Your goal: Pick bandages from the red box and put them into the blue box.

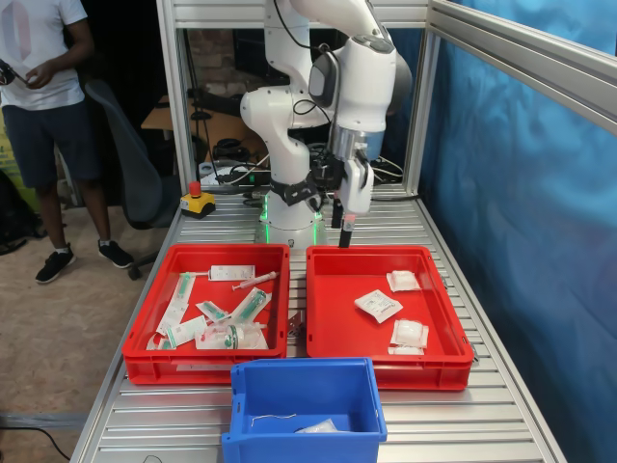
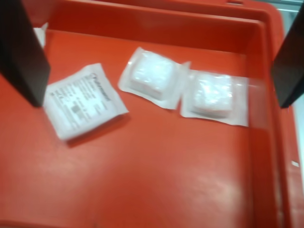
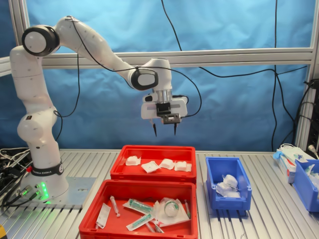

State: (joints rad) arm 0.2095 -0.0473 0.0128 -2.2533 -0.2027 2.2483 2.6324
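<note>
Four bandages (image 1: 378, 305) lie loose in the red box (image 1: 328, 333), right of centre in the first exterior view; we count them scattered flat toward its right half, two touching edge to edge at its lower right. In the wrist view four show, the printed one apart from a touching pair.

Claw (image 3: 164, 130): released, fingers spread and empty, hanging well above the red box in the second exterior view. We judge this height a staging pose, set for a straight descent onto one packet.

Blue box (image 1: 304, 395): lower centre of the first exterior view, just in front of both trays, so the carry is short. We see at least one packet (image 1: 319, 426) already inside; more work remains.

Second red tray (image 1: 145, 333): left of centre, holding syringes (image 1: 253, 281) and long packets, kept apart from the bandages.

Counter (image 1: 482, 415): ribbed aluminium slats, framed by aluminium posts. Blue curtain (image 1: 540, 193) on the right; an emergency stop button (image 1: 197, 201) at the far corner; a person (image 1: 48, 96) stands at upper left, off the counter.
</note>
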